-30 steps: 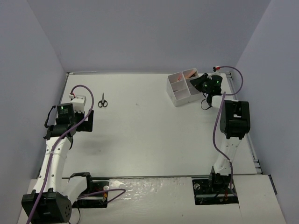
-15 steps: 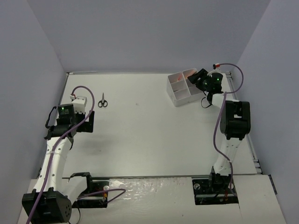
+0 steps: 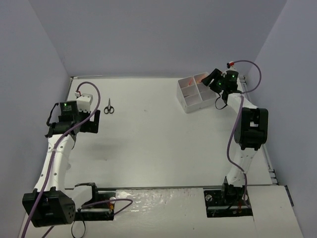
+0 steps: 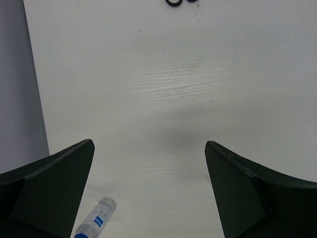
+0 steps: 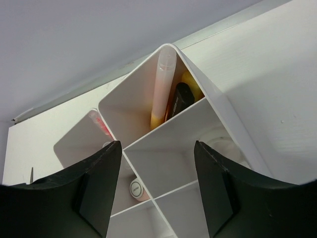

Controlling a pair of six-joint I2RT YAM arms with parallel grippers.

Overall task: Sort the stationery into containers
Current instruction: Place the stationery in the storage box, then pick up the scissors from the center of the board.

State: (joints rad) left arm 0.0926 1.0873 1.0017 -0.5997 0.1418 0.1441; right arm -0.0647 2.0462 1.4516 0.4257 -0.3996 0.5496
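The white organiser box stands at the far right of the table. Its back compartment holds a peach highlighter, an orange-black one and a yellow one. A pink pen leans in the left compartment, and a pink capped item stands below it. My right gripper hangs open over the box with nothing in it. Small black scissors lie at the far left. My left gripper is open above bare table. A clear bottle with a blue label lies by its left finger.
The left wall runs close beside my left gripper. The scissors' handles show at the top edge of the left wrist view. The table's back edge and rear wall stand just behind the box.
My right gripper has opened and drawn up and back from the box's top. My left arm has shifted a little toward the far side.
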